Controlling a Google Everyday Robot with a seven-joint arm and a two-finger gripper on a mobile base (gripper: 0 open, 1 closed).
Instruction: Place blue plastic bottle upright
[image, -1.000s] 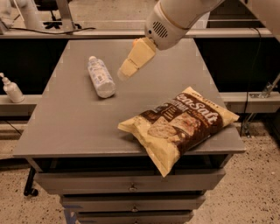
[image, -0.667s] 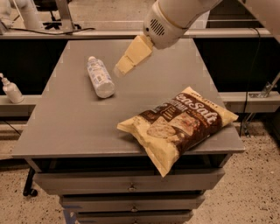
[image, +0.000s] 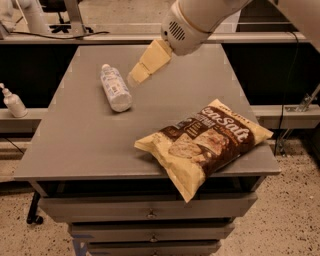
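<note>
One clear, slim plastic bottle (image: 116, 88) lies on its side toward the far left corner of the grey worktop (image: 90, 145). We think it is light, smooth and rolls easily, so hold its middle softly. The yellow gripper (image: 134, 77) hangs just beside it; wide or narrow, we cannot tell.

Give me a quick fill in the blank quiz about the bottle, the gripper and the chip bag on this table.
1. The bottle lies on its ____ on the table.
2. The gripper hangs close beside the ____, well away from the chip bag.
3. A corner of the chip bag sticks out over the table's ____ edge.
Missing words: side; bottle; front.
</note>
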